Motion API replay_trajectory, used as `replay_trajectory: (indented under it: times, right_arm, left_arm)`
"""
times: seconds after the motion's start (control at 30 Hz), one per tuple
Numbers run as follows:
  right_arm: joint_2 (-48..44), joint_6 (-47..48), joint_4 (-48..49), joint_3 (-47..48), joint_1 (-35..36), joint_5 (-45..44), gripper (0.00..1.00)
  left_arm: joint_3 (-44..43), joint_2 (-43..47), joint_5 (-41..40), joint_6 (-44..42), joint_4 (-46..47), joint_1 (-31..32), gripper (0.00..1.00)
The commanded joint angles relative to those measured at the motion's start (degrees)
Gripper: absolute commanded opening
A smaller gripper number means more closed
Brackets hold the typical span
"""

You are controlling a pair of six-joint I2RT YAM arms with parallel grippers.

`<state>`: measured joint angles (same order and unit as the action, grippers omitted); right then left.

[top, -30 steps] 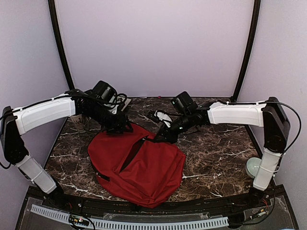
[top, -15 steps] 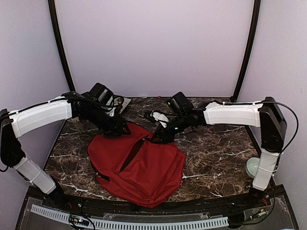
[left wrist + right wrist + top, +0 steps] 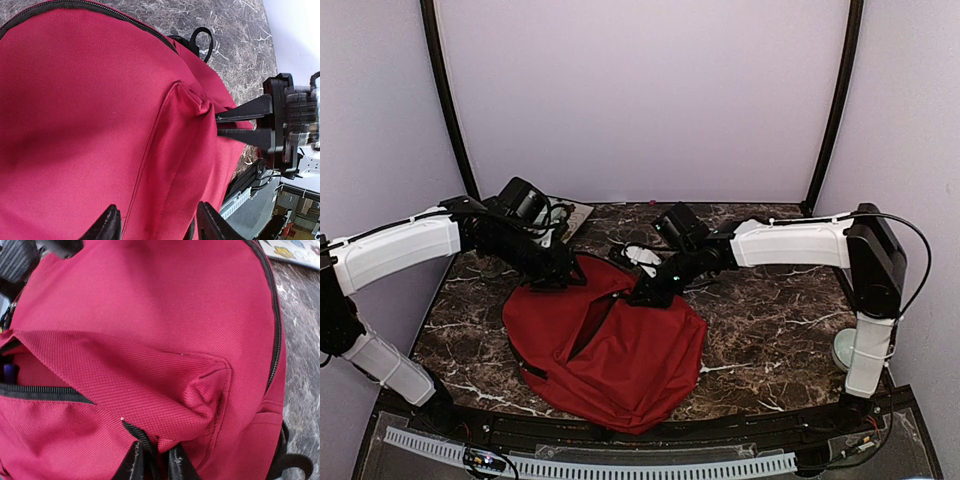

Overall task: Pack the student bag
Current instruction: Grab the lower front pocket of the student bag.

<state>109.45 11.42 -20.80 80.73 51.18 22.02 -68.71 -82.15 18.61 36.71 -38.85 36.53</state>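
Our right gripper [image 3: 154,452] is closing on a fold of red fabric beside a black zipper edge [image 3: 40,392]. It takes hold of a flap of the student bag [image 3: 620,350] and draws the cloth into a small peak.

Our left gripper [image 3: 157,209] sits at the bag's far left edge. Its two fingers are apart, with a ridge of red cloth running between them. We cannot tell whether they clamp that cloth or only straddle it.

The two grippers face each other across the bag's far part, near but not touching. The bag is dark red with black zippers. It lies flat in the middle of the dark marble-patterned table [image 3: 770,310], with a slit open along its front. Its black carry loop [image 3: 202,42] shows against the stone. A printed sheet [image 3: 575,212] lies at the far left, beyond the left arm.
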Motion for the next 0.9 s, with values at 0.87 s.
replay_trajectory:
  times: [0.87]
  right_arm:
    - [-6.7, -8.0, -15.6, 5.1, 4.5, -4.0, 0.00]
  left_arm:
    - [2.6, 2.8, 1.4, 1.5, 3.3, -0.2, 0.53]
